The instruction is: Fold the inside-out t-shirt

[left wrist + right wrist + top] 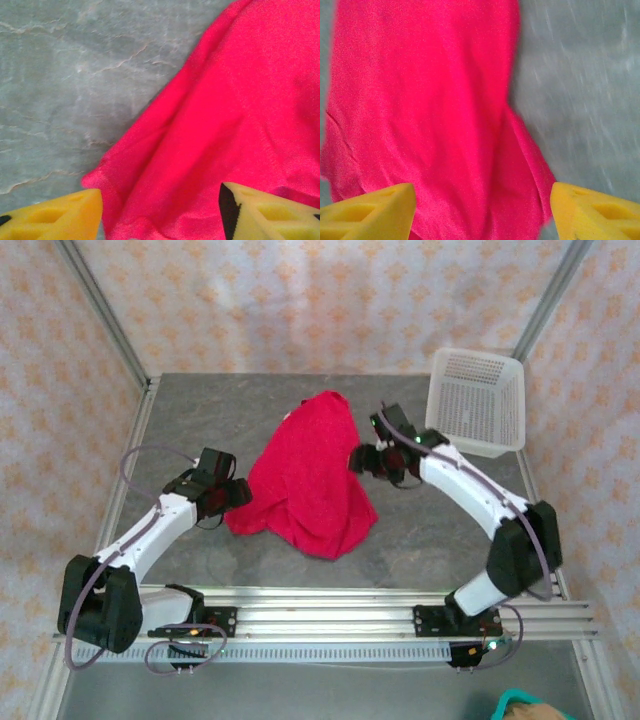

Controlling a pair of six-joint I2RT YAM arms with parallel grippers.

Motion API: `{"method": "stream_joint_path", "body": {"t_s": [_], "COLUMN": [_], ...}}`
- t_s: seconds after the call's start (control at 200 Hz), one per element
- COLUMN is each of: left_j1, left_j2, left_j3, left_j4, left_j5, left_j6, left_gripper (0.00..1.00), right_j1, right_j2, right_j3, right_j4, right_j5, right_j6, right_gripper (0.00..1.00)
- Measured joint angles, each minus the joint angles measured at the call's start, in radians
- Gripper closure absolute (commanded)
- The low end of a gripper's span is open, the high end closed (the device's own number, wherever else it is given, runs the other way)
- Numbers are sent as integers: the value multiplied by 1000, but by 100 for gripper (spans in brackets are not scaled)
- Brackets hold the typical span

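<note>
Grey tabletop (180, 420) carries the inside-out t-shirt (310, 475), heaped mid-table between the arms. Left gripper (160, 197) and right gripper (482, 192) stand spread, pinching nothing. The step looks like flattening, and next each must catch an edge.

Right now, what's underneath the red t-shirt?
The red t-shirt lies bunched on the grey table, whose bare top shows all round it. Whatever is beneath the cloth itself is covered, so I cannot tell.
</note>
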Motion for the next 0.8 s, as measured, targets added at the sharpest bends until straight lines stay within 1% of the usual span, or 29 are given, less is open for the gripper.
{"method": "stream_joint_path", "body": {"t_s": [0.09, 0.215, 0.32, 0.505, 0.641, 0.736, 0.801], "left_j1": [0, 0, 0, 0, 3, 7, 13], "left_j2": [-5, 5, 40, 119, 161, 174, 180], "left_j3": [-13, -64, -103, -145, -144, -140, -134], "left_j4": [-1, 11, 43, 132, 152, 146, 134], "left_j5": [-3, -3, -2, 18, 3, -11, -16], "left_j6": [-2, -9, -24, -52, -66, -77, -79], "left_gripper": [28, 29, 29, 30, 37, 46, 54], "right_j1": [34, 78, 107, 132, 132, 132, 132], "right_j2": [-58, -55, -24, 31, 49, 49, 49], "right_j3": [-140, -249, -286, -306, -332, -351, -359], "right_j4": [50, 137, 185, 267, 297, 302, 301], "right_j5": [-9, -26, -36, -40, -35, -19, -6], "right_j6": [42, 97, 131, 174, 198, 211, 215], "right_gripper": [29, 31, 34, 35, 36, 36, 36]}}
